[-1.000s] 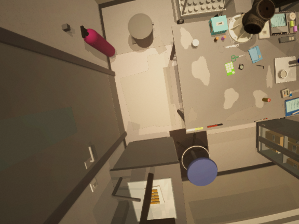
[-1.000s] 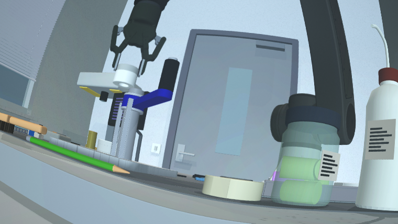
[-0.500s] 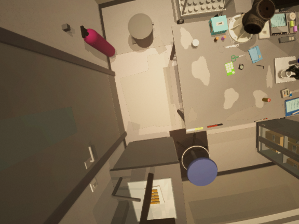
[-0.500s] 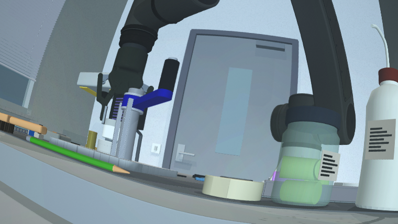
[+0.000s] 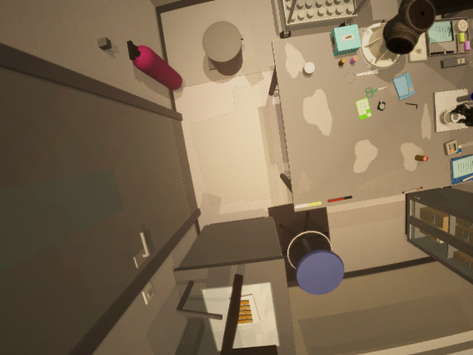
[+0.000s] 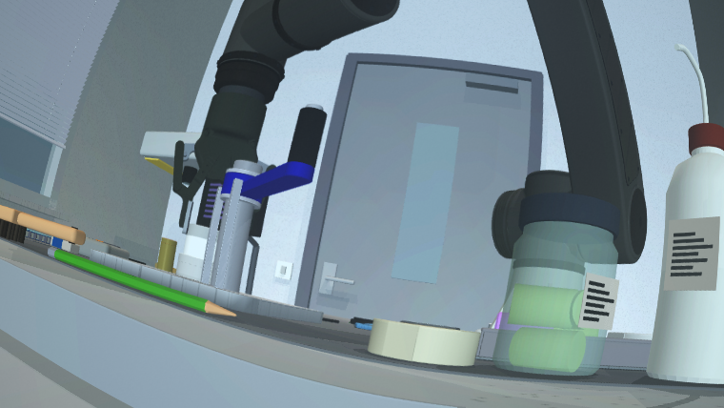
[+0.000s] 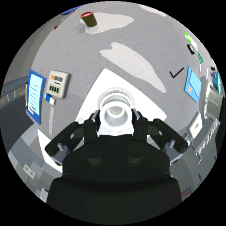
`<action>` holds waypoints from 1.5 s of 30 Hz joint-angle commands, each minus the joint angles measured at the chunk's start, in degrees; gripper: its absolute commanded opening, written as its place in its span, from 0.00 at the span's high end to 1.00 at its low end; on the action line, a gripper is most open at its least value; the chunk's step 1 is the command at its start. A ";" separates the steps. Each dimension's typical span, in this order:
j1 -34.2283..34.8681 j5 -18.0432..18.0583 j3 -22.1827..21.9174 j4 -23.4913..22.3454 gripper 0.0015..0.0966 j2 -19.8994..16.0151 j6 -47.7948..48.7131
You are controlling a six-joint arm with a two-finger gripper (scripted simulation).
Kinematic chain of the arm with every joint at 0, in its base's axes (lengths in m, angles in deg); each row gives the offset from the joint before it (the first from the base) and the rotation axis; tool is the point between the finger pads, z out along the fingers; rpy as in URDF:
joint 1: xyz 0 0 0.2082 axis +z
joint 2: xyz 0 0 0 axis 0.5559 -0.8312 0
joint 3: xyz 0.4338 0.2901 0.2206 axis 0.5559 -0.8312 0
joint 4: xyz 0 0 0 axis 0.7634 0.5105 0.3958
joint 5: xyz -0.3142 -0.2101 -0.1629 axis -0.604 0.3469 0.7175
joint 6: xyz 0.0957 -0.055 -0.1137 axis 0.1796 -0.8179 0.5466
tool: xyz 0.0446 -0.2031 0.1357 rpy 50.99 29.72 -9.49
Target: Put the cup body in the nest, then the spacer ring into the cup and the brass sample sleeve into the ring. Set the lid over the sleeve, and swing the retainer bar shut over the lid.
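My gripper [image 7: 115, 118] hangs over the white base plate [image 5: 451, 110] at the right side of the table, its fingers on either side of the pale grey cup body [image 7: 115, 114], which stands upright with its open mouth facing the wrist camera. From the second side camera the gripper [image 6: 202, 182] sits low beside the grey post of the fixture [image 6: 234, 230]. The blue retainer bar [image 6: 273, 180] with its black handle [image 6: 307, 133] is swung out to the side. The brass sleeve [image 7: 89, 19] stands alone on the table farther off. The gripper is closed on the cup body.
Behind the fixture stand a door and a grey wall. A timer [image 7: 59, 83], a blue clipboard [image 7: 34, 94] and a blue card [image 7: 192, 84] lie around the plate. A green pencil [image 6: 137, 282], a tape roll [image 6: 423, 342], a jar [image 6: 555, 299] and a wash bottle [image 6: 694, 263] line the near edge.
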 commanded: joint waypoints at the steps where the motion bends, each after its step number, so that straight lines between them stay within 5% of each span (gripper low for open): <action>1: 0.00 -0.20 -0.02 0.01 0.93 -0.12 0.00; 45: 0.00 -2.15 -0.48 0.01 0.93 -1.62 0.00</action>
